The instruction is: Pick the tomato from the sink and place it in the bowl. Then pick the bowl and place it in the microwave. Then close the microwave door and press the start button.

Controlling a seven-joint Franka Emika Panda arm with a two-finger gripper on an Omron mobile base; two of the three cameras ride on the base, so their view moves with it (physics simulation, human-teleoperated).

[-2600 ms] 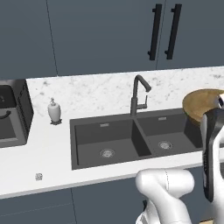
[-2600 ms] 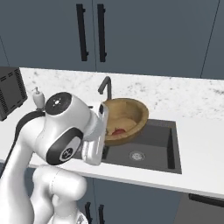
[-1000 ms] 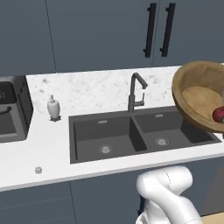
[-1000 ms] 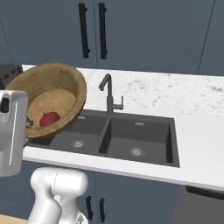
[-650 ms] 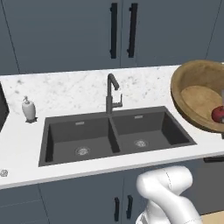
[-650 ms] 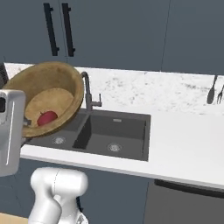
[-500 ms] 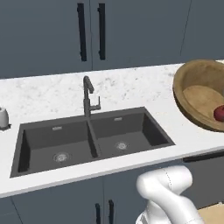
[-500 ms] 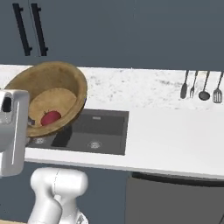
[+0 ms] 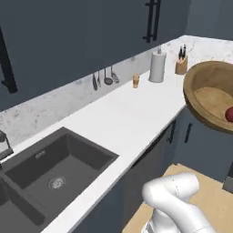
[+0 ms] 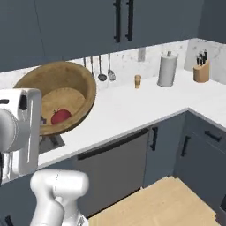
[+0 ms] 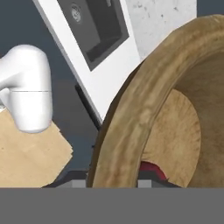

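The wide wooden bowl (image 9: 207, 98) hangs in the air off the counter's front edge, tilted, with the small red tomato (image 9: 229, 113) lying in its bottom. In the right base view the bowl (image 10: 73, 81) and tomato (image 10: 60, 116) sit just beside the white hand, and my gripper (image 10: 39, 128) is shut on the bowl's near rim. In the hand view the bowl's rim (image 11: 144, 105) runs up from between my fingertips, with a sliver of the tomato (image 11: 153, 168) behind it. The dark sink (image 9: 45, 173) lies at the lower left, also the sink (image 11: 98, 26). The microwave is out of view.
On the white counter (image 9: 132, 113) stand a paper-towel roll (image 9: 158, 67), a knife block (image 9: 181, 65) and a small cup (image 9: 135, 81); utensils (image 9: 103, 79) hang on the wall. The counter turns a corner at the right (image 10: 207, 95). Dark cabinet fronts (image 10: 114, 170) stand over a wooden floor (image 10: 163, 203).
The whole picture has swung round: the base has turned right, so the sink has gone to the left and the corner has come in. The bowl with the tomato stays in my grip.
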